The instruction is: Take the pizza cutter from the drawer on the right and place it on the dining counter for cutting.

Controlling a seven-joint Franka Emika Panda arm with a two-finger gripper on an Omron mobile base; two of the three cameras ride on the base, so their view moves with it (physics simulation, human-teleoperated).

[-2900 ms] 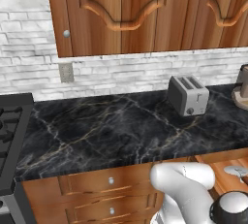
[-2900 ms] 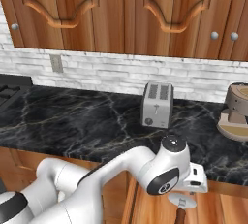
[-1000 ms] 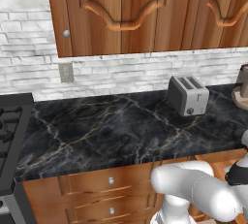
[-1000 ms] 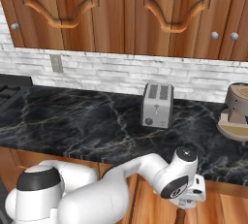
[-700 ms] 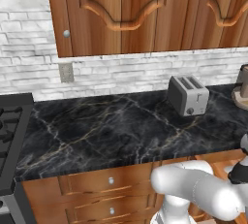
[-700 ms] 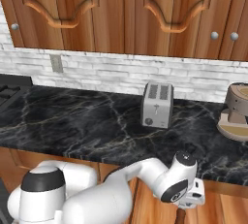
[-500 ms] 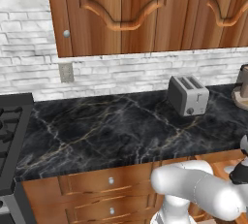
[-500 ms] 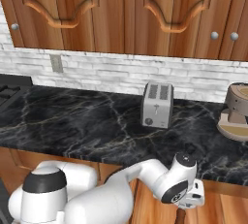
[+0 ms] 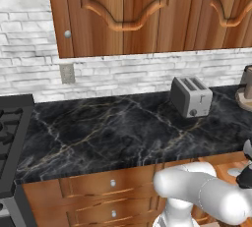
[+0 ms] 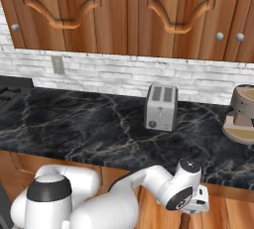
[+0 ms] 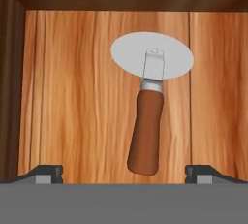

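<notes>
The pizza cutter lies flat on the wooden floor of the open drawer, its round grey wheel blade toward the back wall and its brown handle pointing to the drawer's front, slightly slanted, nearer the left side than the right. The gripper hangs above it with its jaws spread wide and nothing between them, one fingertip on each side of the handle's end, not touching it. On the black marble worktop a toaster stands near the back edge.
</notes>
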